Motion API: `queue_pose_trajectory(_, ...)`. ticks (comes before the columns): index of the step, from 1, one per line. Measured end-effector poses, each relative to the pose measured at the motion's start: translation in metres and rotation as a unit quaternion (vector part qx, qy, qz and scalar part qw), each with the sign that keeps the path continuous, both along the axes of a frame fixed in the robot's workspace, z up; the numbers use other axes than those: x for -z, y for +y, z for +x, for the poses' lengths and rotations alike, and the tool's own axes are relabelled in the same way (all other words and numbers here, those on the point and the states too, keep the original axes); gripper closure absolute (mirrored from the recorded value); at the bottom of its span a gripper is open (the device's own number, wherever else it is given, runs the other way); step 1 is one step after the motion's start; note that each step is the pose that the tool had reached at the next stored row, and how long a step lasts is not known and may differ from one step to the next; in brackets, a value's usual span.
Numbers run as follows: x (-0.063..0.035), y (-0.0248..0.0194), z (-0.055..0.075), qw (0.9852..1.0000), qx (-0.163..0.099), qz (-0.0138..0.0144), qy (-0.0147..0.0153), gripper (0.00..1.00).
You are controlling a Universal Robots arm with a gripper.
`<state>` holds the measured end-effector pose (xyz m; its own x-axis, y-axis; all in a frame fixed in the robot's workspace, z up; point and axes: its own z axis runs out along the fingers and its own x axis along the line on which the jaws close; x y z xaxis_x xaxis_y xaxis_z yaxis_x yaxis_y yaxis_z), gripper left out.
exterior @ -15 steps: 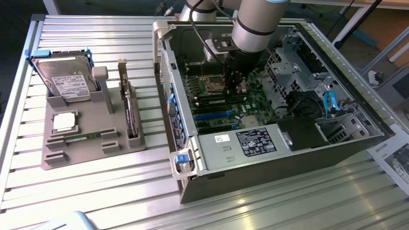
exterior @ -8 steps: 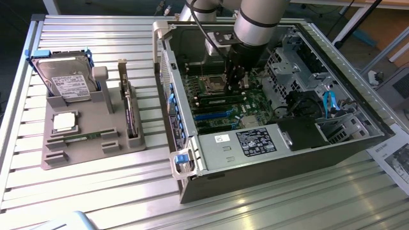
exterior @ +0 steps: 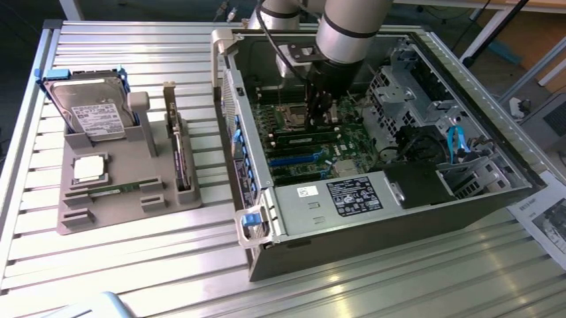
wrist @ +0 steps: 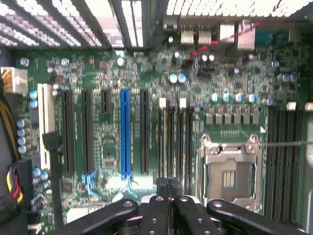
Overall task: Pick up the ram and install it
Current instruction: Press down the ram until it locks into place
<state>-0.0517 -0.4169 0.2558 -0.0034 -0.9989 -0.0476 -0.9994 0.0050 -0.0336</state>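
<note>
Slatted metal table (exterior: 132,265) carries an open PC case (exterior: 372,218) and, on the exterior view's left, a grey holder tray (exterior: 106,212). One ram (exterior: 106,190) sits in the farther of the tray's two ram slots, long axis left-right. Gripper (exterior: 316,106) is inside the case above the motherboard (wrist: 112,98), jaws closed, nothing visibly held. PSU label text is unreadable.

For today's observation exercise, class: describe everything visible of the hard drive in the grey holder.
The hard drive is a flat silver metal box with a white printed label and blue plastic pieces at its top corners. It stands on edge, leaning back, slotted into the grey holder, to the exterior view's left of the open computer case. Only the holder touches it.
</note>
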Motion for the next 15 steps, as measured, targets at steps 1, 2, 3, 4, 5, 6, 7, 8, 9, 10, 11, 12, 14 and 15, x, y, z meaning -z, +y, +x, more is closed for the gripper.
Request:
queue_pose_trajectory(1, 0.0000, 0.0000, -0.004, 1.0000, 0.000, -0.0001, -0.0002, 0.90)
queue_pose_trajectory(2, 0.0000, 0.0000, -0.008, 1.0000, 0.000, 0.0000, -0.0004, 0.90)
queue_pose_trajectory(3, 0.0001, 0.0000, -0.013, 1.0000, 0.000, 0.0000, -0.0008, 0.90)
queue_pose_trajectory(4, 0.0002, 0.0000, -0.016, 1.0000, 0.000, 0.0000, -0.0012, 0.90)
queue_pose_trajectory(5, 0.0002, 0.0000, -0.020, 1.0000, 0.000, 0.0000, -0.0016, 0.90)
queue_pose_trajectory(6, 0.0003, 0.0000, -0.024, 1.0000, 0.000, 0.0000, -0.0020, 0.90)
queue_pose_trajectory(7, 0.0003, 0.0000, -0.027, 1.0000, 0.000, 0.0000, -0.0024, 0.90)
queue_pose_trajectory(8, 0.0004, 0.0000, -0.032, 1.0000, 0.001, 0.0000, -0.0030, 0.90)
queue_pose_trajectory(9, 0.0005, 0.0000, -0.037, 1.0000, 0.001, 0.0000, -0.0036, 0.90)
queue_pose_trajectory(10, 0.0006, 0.0000, -0.042, 1.0000, 0.001, 0.0000, -0.0042, 0.90)
queue_pose_trajectory(11, 0.0007, 0.0000, -0.044, 1.0000, 0.001, 0.0000, -0.0044, 0.90)
queue_pose_trajectory(12, 0.0007, 0.0001, -0.044, 1.0000, 0.001, 0.0000, -0.0045, 0.90)
queue_pose_trajectory(14, 0.0007, 0.0000, -0.044, 1.0000, 0.001, 0.0000, -0.0045, 0.90)
queue_pose_trajectory(15, 0.0007, 0.0000, -0.045, 1.0000, 0.001, 0.0000, -0.0045, 0.90)
